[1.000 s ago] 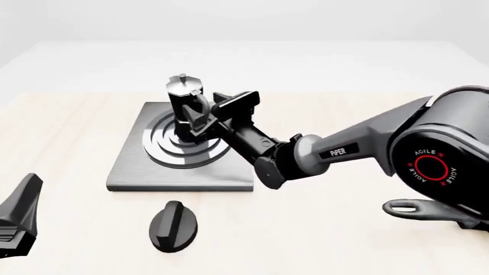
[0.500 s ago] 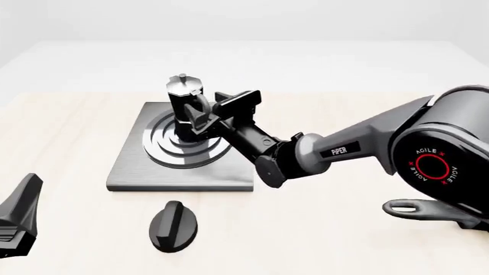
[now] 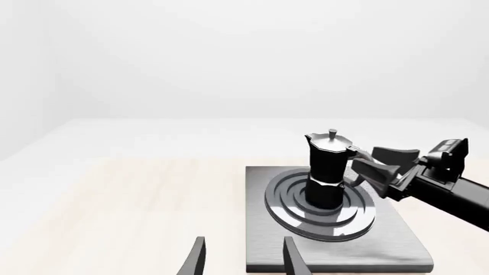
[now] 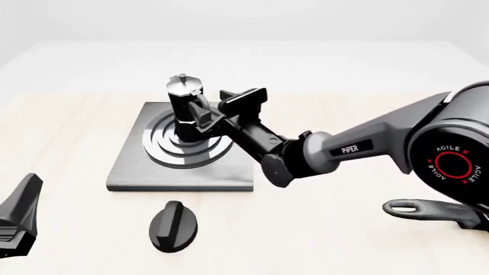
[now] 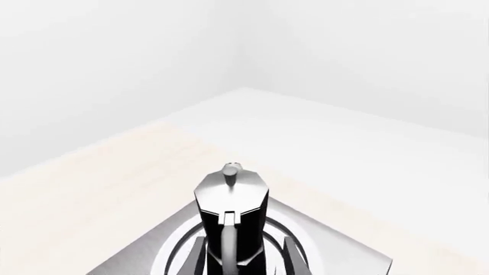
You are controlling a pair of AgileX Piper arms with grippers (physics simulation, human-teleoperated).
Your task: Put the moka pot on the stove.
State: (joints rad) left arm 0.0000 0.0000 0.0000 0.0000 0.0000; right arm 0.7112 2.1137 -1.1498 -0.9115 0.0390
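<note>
Right arm [image 4: 359,150]: grey-black links, white PIPER lettering, red AGILEX ring on joint; black fingers [image 4: 205,117].

In the right wrist view, the moka pot [image 5: 231,229] is cut off at the lower edge, and its base is hidden. The right claw [image 4: 205,119] partly covers the handle in the front view; whether contact is made cannot be told. The left claw [image 4: 19,220] is cropped at the corner.
</note>
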